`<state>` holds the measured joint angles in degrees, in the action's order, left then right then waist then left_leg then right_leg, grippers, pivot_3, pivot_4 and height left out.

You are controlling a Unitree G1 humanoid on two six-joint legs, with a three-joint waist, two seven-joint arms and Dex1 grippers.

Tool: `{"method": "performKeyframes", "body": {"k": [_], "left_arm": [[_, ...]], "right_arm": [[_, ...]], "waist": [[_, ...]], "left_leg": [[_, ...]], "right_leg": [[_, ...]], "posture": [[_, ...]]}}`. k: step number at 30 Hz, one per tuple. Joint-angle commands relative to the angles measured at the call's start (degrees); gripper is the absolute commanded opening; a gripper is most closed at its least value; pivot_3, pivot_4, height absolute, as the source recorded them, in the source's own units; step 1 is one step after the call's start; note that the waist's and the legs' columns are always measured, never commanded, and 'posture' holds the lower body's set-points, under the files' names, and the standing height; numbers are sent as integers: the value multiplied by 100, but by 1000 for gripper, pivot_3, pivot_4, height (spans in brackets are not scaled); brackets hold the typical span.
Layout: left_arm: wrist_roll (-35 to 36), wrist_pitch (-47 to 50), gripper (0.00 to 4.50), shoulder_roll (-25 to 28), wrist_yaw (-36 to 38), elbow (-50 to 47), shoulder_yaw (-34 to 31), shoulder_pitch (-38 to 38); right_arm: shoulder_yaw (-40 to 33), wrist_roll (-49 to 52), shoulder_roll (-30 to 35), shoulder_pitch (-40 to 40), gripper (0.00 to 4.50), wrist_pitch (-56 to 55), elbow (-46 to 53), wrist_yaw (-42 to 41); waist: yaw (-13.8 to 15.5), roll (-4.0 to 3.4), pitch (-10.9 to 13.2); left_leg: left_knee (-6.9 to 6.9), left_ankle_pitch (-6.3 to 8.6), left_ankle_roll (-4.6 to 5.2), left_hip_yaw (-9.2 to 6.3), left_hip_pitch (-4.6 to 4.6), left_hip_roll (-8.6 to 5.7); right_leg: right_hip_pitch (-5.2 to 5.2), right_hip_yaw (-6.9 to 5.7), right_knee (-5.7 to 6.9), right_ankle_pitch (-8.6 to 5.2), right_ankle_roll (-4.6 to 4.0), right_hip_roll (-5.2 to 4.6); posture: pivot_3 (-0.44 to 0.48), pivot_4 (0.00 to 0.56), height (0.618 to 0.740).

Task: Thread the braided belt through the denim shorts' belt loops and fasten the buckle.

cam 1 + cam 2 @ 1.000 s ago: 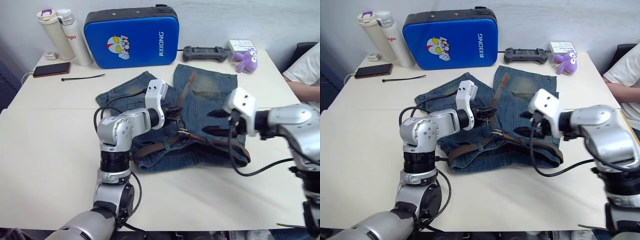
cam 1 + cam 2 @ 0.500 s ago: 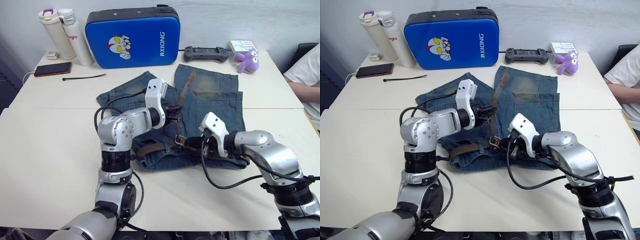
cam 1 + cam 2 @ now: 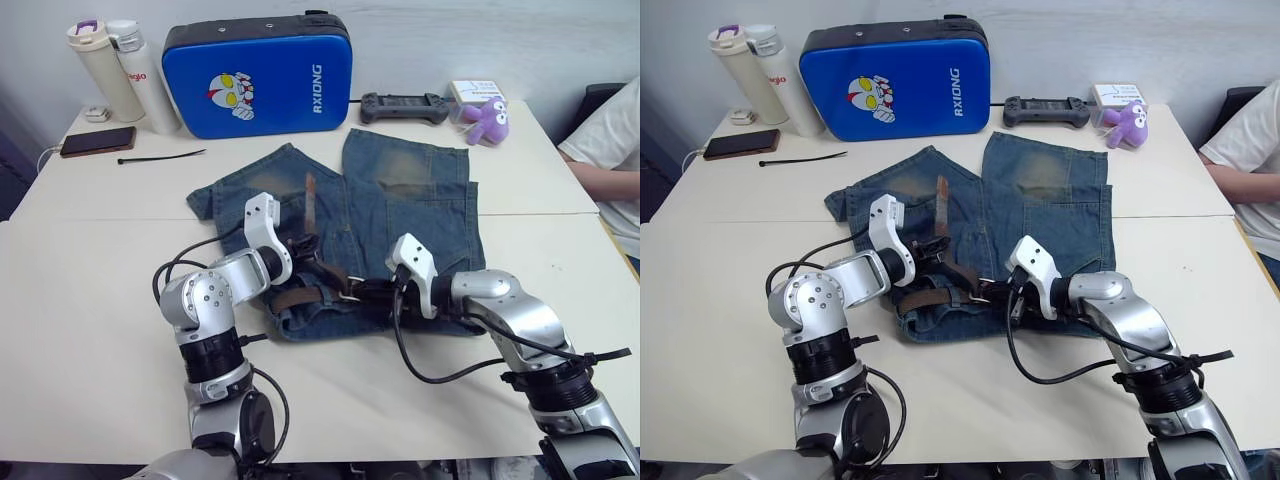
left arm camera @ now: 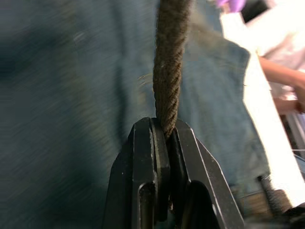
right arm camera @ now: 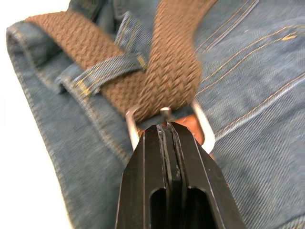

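Comparing with a second ago: your right claw [image 3: 1002,293], then spread at 3 o'clock, now pinches the buckle [image 5: 164,125] on the denim shorts [image 3: 420,210]; left claw [image 3: 300,255] pinches the braided belt [image 4: 169,57], ready for fastening.

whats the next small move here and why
Probably have the left pincer, shut on the braided belt, draw the strap a little further through the buckle. The right pincer is shut at the buckle's frame, steadying it on the denim shorts, and the prong looks not yet seated.
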<state>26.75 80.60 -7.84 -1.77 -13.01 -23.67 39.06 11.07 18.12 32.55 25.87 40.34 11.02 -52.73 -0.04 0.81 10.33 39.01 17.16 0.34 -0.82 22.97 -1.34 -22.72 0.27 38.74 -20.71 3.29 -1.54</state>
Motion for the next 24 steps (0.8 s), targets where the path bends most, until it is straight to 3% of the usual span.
{"method": "performKeyframes", "body": {"k": [1,24], "left_arm": [[-2,-68,0,-20,-107,-320,57,-29],[-28,-268,0,155,-102,-158,323,-54]], "right_arm": [[-142,242,-23,163,43,-111,-111,-238],[-145,448,-189,457,43,-120,-508,-443]], "waist": [[6,0,0],[6,0,0]], "left_leg": [[1,0,0,0,1,0],[-1,2,0,0,4,0]], "right_leg": [[0,0,-1,0,0,0],[-1,-1,-6,0,0,0]], "posture": [[0,150,740],[0,150,740]]}}
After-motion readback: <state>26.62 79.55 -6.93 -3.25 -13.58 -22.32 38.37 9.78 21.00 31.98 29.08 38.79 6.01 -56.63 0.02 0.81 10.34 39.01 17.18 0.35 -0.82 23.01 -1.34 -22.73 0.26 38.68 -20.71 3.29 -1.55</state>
